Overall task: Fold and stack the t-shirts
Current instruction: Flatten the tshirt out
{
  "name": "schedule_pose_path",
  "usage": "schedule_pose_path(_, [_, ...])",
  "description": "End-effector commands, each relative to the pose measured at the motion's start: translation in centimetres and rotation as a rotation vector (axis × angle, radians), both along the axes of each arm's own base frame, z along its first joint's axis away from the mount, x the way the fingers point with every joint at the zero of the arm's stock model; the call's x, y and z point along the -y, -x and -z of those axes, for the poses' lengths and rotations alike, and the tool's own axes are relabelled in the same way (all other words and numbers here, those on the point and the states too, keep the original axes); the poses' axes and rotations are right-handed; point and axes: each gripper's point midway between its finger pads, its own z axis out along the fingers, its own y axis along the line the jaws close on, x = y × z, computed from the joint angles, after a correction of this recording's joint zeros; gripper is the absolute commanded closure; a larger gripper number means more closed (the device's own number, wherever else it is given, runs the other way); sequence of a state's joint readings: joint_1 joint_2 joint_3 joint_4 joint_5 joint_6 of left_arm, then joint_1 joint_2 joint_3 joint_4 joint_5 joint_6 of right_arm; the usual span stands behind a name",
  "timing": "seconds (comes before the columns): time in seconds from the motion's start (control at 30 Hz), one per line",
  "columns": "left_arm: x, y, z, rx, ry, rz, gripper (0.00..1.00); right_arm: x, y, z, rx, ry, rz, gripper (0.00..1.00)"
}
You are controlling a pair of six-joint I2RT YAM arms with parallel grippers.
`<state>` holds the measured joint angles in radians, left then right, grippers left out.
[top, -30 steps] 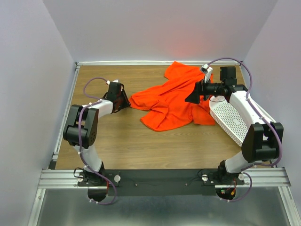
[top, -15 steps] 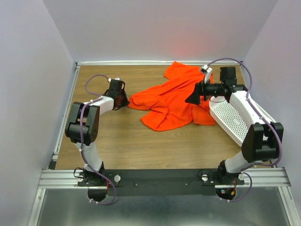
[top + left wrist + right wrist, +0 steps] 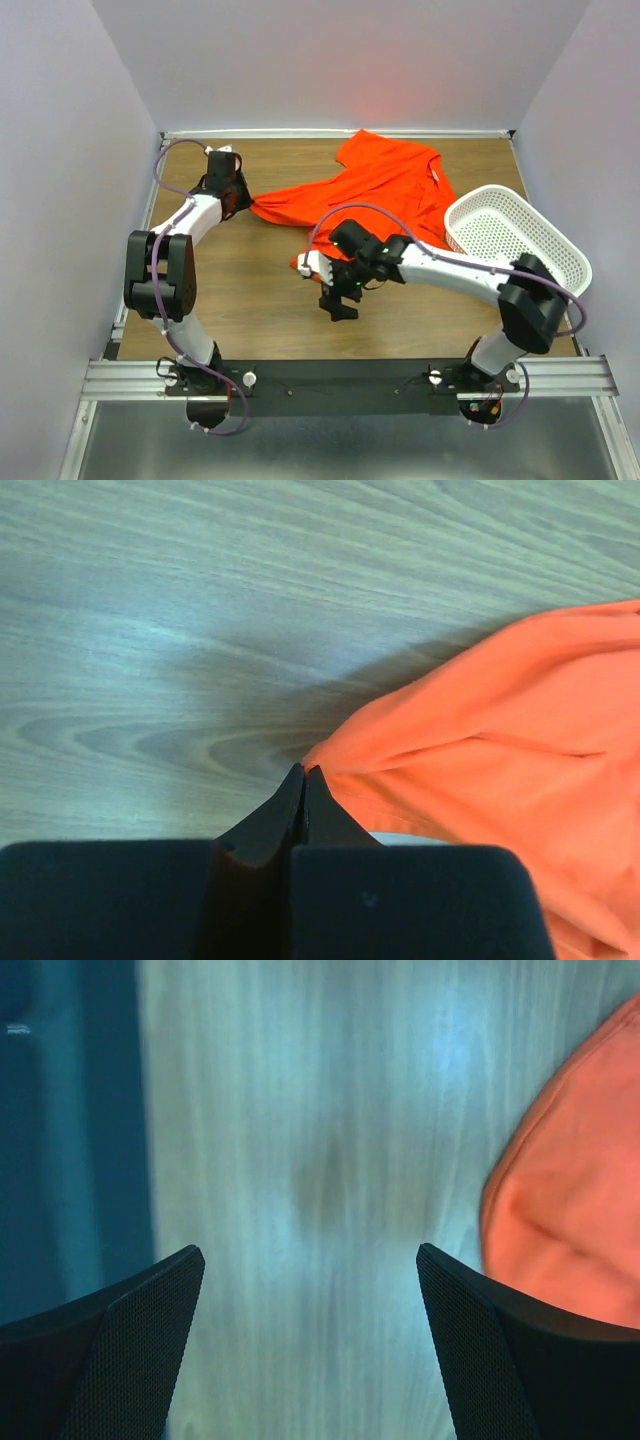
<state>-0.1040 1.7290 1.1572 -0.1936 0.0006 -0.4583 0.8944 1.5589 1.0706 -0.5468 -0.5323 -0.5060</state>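
A bright orange t-shirt (image 3: 380,190) lies crumpled and spread across the back middle of the wooden table (image 3: 250,300). My left gripper (image 3: 243,203) is at its left corner, shut on a pinch of the cloth. In the left wrist view, the tips of my left gripper (image 3: 303,772) meet right at the t-shirt's (image 3: 500,740) pointed corner. My right gripper (image 3: 335,292) hovers open above bare wood, just in front of the shirt's near edge. The right wrist view shows my right gripper (image 3: 308,1260) with nothing between its fingers. The t-shirt (image 3: 570,1220) lies off to its right side.
A white perforated basket (image 3: 515,235) stands at the right, next to the shirt. Grey walls close in the table at the back and on both sides. A metal rail (image 3: 350,380) with the arm bases runs along the near edge.
My left gripper shut on the shirt's left corner and drew it left and back, stretching the cloth. My right arm swung from beside the basket to the front middle of the table.
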Motion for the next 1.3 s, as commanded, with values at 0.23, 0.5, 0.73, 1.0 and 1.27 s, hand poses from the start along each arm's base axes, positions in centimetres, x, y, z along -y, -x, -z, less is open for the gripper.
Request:
schedule_pose_path(0.23, [0.1,1.0,-1.1,-0.024,-0.018,0.081,1.00,-5.0,-7.4,4.9,0.268,0.209,0.223,0.09])
schedule_pose_path(0.5, [0.1,0.9,-2.2,0.001,-0.018,0.088,1.00,-4.3,-9.5,6.8,0.320,0.296,0.319,0.20])
schedule_pose_path(0.73, [-0.7,1.0,-3.0,0.011,-0.044,0.083,1.00,-4.0,-8.7,8.4,0.283,0.322,0.301,0.59])
schedule_pose_path(1.0, [-1.9,1.1,-2.8,0.006,-0.058,0.071,1.00,-7.1,2.2,4.6,0.093,0.149,-0.145,0.94])
schedule_pose_path(1.27, [-3.2,1.9,-2.4,-0.011,-0.082,0.045,1.00,-11.7,12.2,2.8,-0.004,0.079,-0.429,0.98])
